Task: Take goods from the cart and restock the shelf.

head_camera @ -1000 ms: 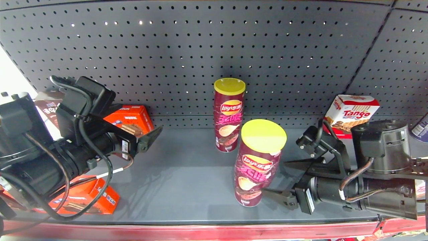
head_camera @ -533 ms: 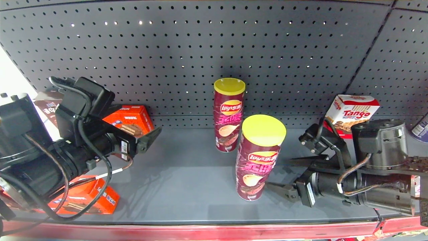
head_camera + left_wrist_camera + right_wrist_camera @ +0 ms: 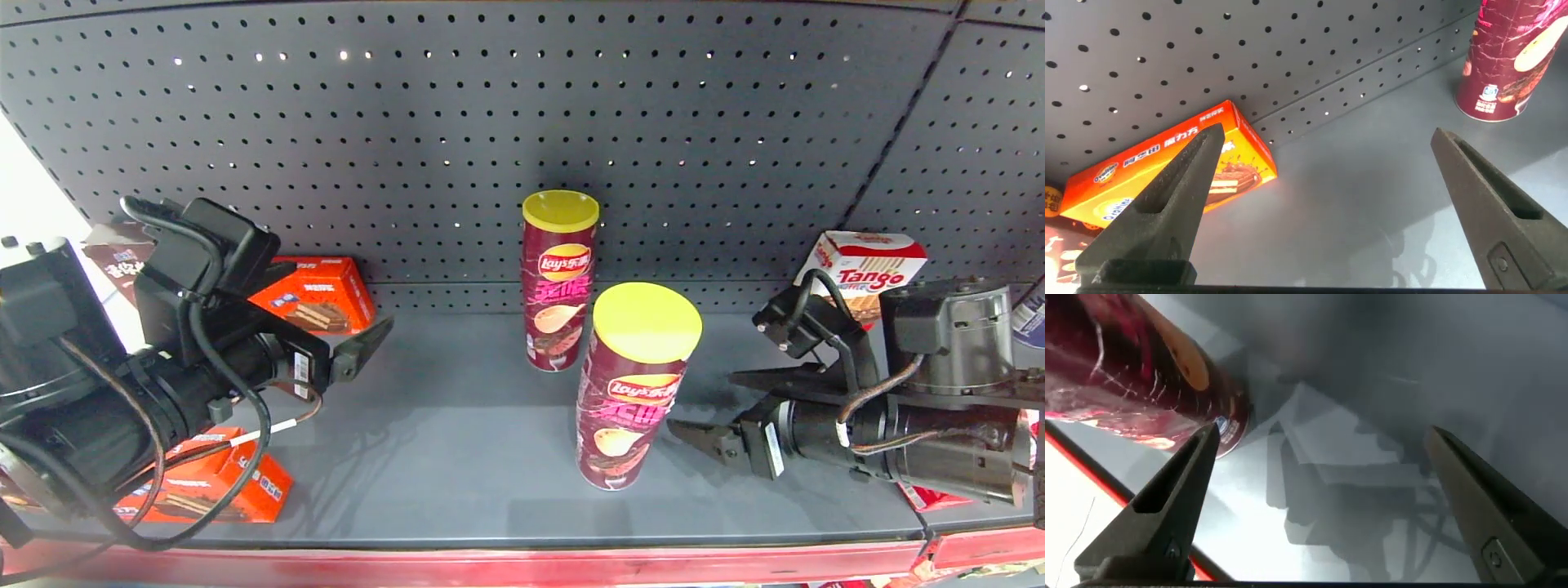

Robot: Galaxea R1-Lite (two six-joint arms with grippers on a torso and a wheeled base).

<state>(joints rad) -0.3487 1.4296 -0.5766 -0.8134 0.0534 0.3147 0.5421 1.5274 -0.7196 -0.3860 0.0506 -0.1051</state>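
Two maroon chip cans with yellow lids stand upright on the grey shelf (image 3: 441, 457): the rear can (image 3: 560, 278) by the pegboard, the front can (image 3: 633, 384) nearer the edge. My right gripper (image 3: 707, 403) is open just right of the front can, not touching it. In the right wrist view that can (image 3: 1135, 384) lies beside one finger of the open gripper (image 3: 1323, 434). My left gripper (image 3: 339, 296) is open over the shelf's left part, near an orange biscuit box (image 3: 322, 294). The left wrist view shows the open gripper (image 3: 1327, 135), that box (image 3: 1167, 175) and the rear can (image 3: 1511, 65).
A second orange box (image 3: 212, 490) lies at the front left under my left arm. A red-and-white wafer box (image 3: 865, 269) stands at the back right behind my right arm. A dark packet (image 3: 114, 253) sits far left. The shelf has a red front lip (image 3: 490, 563).
The front can, close beside my right gripper's fingers a second ago, still stands upright. My right gripper has drawn back to the right, away from it. The left arm shifted only slightly.
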